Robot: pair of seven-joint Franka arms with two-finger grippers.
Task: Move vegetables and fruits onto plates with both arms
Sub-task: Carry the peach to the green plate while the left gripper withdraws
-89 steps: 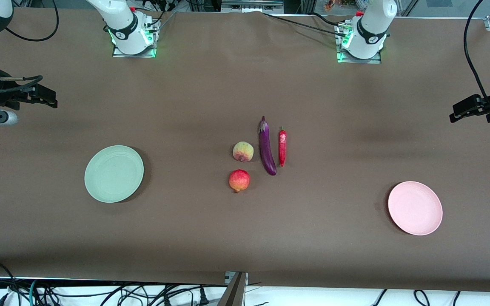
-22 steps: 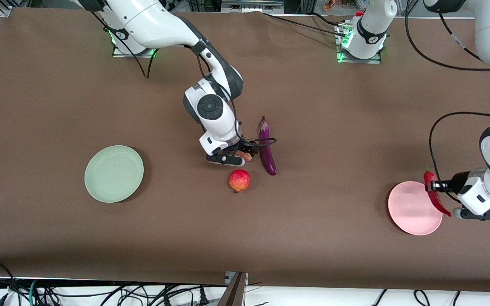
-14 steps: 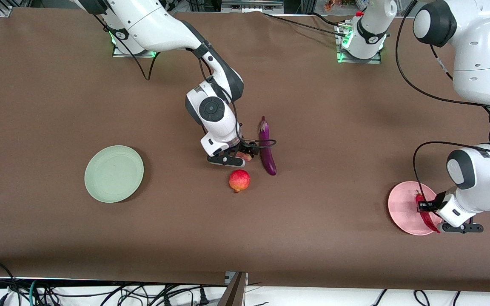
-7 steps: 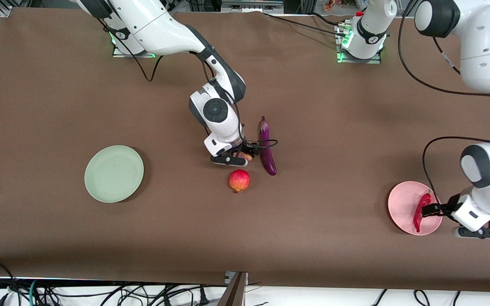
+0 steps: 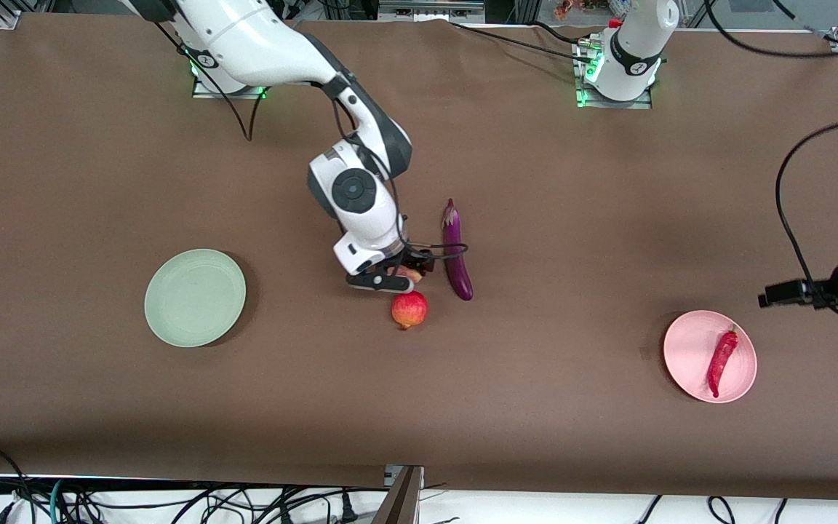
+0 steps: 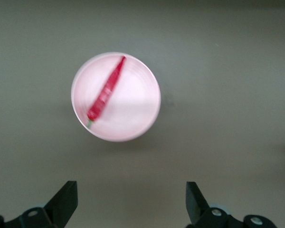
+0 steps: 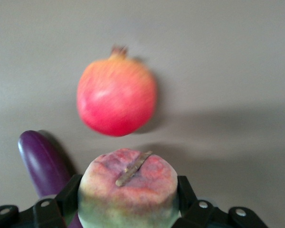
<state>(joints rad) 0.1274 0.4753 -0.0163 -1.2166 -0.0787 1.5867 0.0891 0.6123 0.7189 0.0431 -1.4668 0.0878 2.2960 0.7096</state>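
Note:
My right gripper is shut on the pale yellow, pink-blushed peach, held low over the table between the red fruit and the purple eggplant. In the right wrist view the red fruit lies just past the peach, and the eggplant's tip lies to the peach's left. The red chili pepper lies on the pink plate. My left gripper hangs open and empty in the air beside that plate, toward the left arm's end of the table; its view shows the chili on the plate. Nothing lies on the mint green plate.
A brown cloth covers the table. Black cables trail from both arms, and one loops over the eggplant's middle. More cables and a metal bracket sit along the table edge nearest the front camera.
My left gripper opened, left the chili on the pink plate and drew up and away from it. My right gripper shut on the peach and shifted slightly toward the red fruit.

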